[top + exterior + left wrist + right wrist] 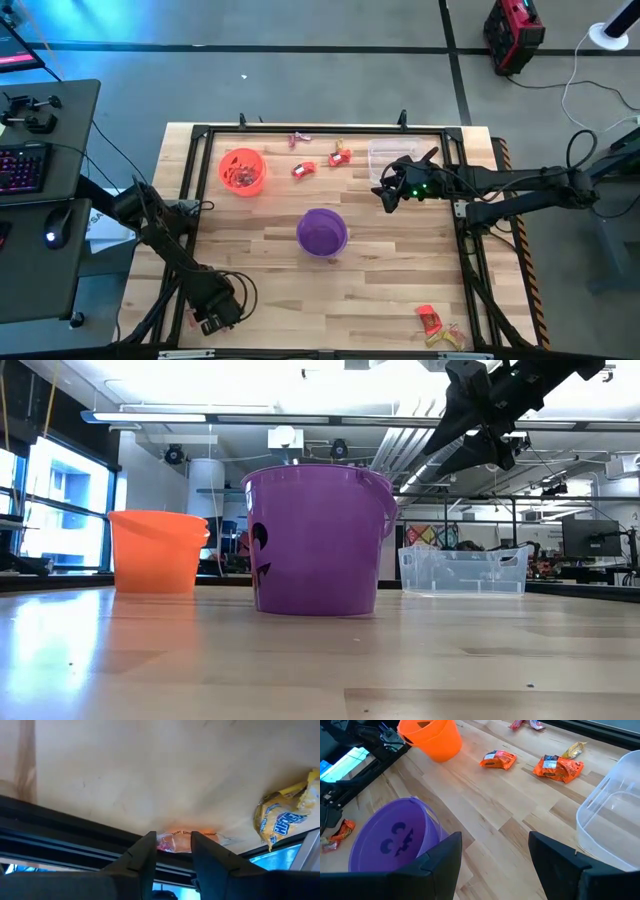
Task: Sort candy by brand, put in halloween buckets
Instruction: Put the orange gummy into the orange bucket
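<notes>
Purple bucket (318, 540) nearest, mid wooden table (270, 290), looks empty. Orange bucket (242, 171) holds candy. Clear tub (388, 155) back right. Right gripper (388, 197) raised, jaws wide, empty. Left gripper (171, 851) jaws narrow around a wrapped sweet (175, 841).

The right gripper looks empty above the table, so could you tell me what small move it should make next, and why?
Probably lower the open right gripper toward the nearest orange candy, which lies loose on the wood between the clear tub and the orange bucket.
</notes>
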{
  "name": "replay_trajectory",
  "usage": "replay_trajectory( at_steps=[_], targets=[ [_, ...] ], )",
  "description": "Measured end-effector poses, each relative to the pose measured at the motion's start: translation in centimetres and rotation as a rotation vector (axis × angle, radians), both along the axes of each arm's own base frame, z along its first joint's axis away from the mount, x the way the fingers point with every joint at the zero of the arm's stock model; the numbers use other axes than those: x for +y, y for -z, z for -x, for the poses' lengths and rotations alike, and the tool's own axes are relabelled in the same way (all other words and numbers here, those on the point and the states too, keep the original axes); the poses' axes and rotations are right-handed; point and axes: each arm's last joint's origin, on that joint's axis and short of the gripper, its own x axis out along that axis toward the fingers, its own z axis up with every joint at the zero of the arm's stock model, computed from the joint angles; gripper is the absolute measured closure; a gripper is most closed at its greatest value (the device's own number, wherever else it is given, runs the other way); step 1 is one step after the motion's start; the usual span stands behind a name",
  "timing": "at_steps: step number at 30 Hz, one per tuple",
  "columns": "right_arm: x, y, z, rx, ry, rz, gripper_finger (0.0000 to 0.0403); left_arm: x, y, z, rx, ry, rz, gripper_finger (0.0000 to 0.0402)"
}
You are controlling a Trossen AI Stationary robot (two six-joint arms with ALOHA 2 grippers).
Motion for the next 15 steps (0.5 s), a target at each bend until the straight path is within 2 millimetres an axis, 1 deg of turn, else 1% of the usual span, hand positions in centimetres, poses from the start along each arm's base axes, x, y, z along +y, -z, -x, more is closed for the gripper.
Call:
replay_trajectory(
  at_steps=[2, 5, 10, 13, 15],
  targets=[
    [0.0, 0.0, 0.0, -0.001, 0.001, -0.002, 0.0179, -0.2, 0.0, 0.0, -0.013, 0.006, 0.009, 0.03],
    [0.0, 0.0, 0.0, -0.002, 0.002, -0.003, 0.0179, -0.4, 0.0, 0.1, -0.027, 0.015, 0.015, 0.0322],
    [0.0, 0.0, 0.0, -0.001, 0.002, -0.003, 0.0179, -0.7, 0.1, 0.3, -0.046, 0.032, 0.028, 0.039],
    [0.0, 0.0, 0.0, 0.0, 0.002, -0.003, 0.0179, -0.6, -0.4, 0.0, -0.075, 0.042, 0.057, 0.0396],
    [0.0, 0.0, 0.0, 0.0, 0.002, -0.003, 0.0179, -0.4, -1.2, -0.3, -0.112, 0.042, 0.075, 0.04]
  ],
)
